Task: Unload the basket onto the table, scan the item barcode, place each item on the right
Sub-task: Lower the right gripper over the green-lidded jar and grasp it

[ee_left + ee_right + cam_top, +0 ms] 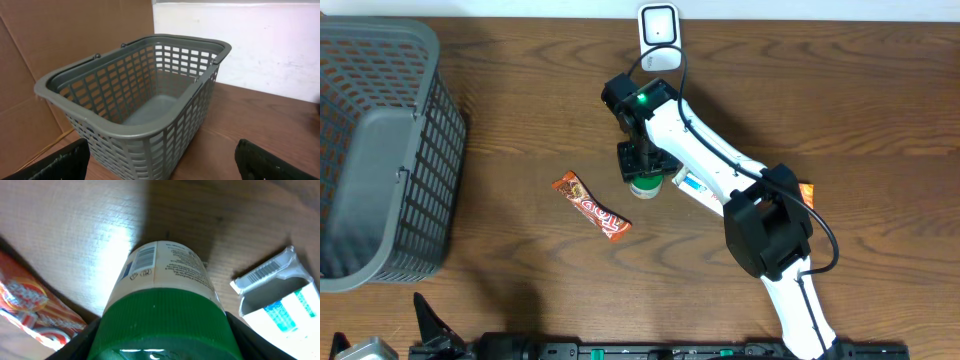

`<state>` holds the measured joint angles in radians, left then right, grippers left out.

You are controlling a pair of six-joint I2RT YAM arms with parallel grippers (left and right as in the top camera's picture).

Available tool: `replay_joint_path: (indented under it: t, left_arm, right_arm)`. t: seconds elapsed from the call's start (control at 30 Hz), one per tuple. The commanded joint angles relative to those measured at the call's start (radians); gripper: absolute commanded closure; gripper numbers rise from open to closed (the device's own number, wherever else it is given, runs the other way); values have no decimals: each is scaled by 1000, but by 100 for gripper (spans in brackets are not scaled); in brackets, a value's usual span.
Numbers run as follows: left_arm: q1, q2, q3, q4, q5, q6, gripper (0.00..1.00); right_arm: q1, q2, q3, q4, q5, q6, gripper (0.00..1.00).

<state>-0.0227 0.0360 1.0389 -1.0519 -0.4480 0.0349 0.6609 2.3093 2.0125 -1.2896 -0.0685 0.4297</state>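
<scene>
On table point(520, 120), one bottle point(644, 186) (green-capped)

The wooden table point(520, 110) bears a grey basket point(432, 150) at 9 o'clock, a scanner point(659, 35) at 12, and centrally a candy bar point(591, 207), green-capped bottle point(644, 188) and packet point(692, 186).

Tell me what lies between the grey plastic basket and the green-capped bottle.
In the overhead view, only an orange-wrapped snack bar lies between the grey plastic basket and the green-capped bottle.
</scene>
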Motion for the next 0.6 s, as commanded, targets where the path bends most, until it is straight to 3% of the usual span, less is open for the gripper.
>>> replay_joint_path:
  t: [0.0,0.17,0.37,0.43,0.57]
  left_arm:
    - [-3,-15,-1,-3,-10,16,7]
    - [-3,-15,-1,-3,-10,16,7]
    - [-3,-15,-1,-3,-10,16,7]
    - [-3,-15,-1,-3,-9,16,7]
    - [-3,-15,-1,-3,-10,17,7]
  right_arm:
    - [17,1,-2,-11,18,-331,50]
    - [25,0,-2,-13,18,-495,45]
    - [47,-1,17,-79,18,-505,16]
    - [60,-4,36,-108,18,-505,1]
    - [87,-18,109,-165,19,-505,1]
